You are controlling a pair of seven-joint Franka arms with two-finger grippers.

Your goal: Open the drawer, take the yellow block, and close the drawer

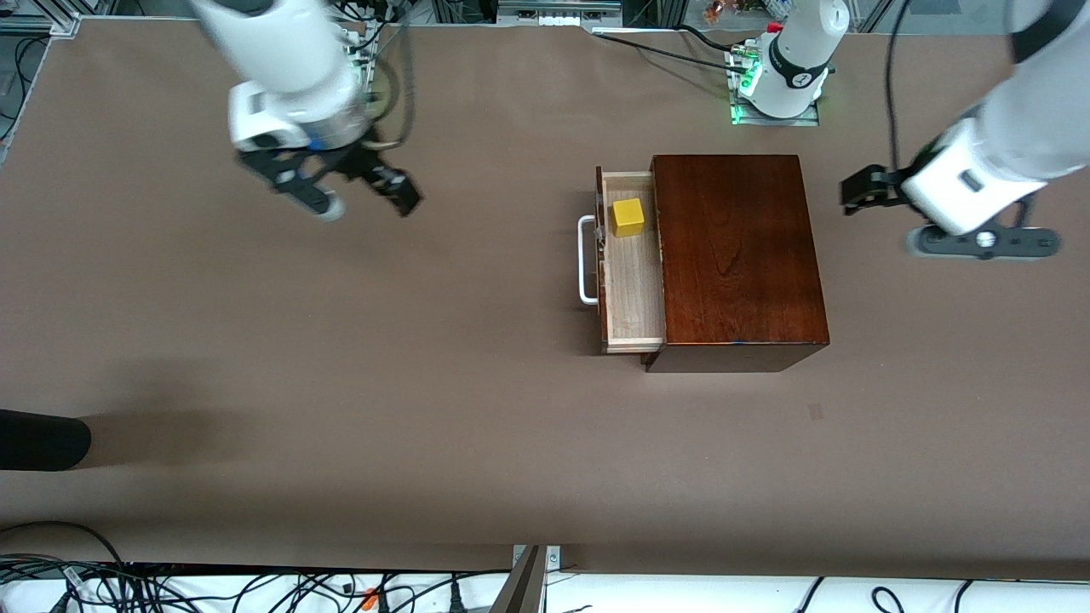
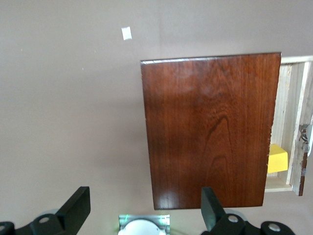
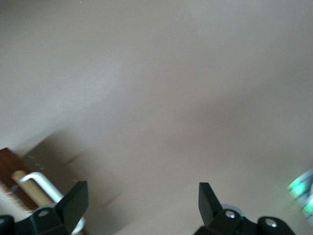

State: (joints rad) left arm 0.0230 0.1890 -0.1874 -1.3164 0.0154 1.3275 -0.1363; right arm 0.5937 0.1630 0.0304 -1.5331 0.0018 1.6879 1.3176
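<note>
The right end effector [image 1: 368, 204] hangs over bare table [image 1: 341, 358] toward the right arm's end, its black fingers spread apart and holding nothing. The left end effector [image 2: 144, 210] is up over the table just beside the mahogany box [image 1: 737, 255], at the left arm's end; its fingers are also wide apart and empty. Between the two end effectors, the drawer [image 1: 634, 298] stands pulled out of the box toward the right arm's end, its white bar handle [image 1: 584, 260] at its front. The yellow block [image 1: 628, 216] sits inside the drawer on the pale wood floor, at the end farther from the front camera.
</note>
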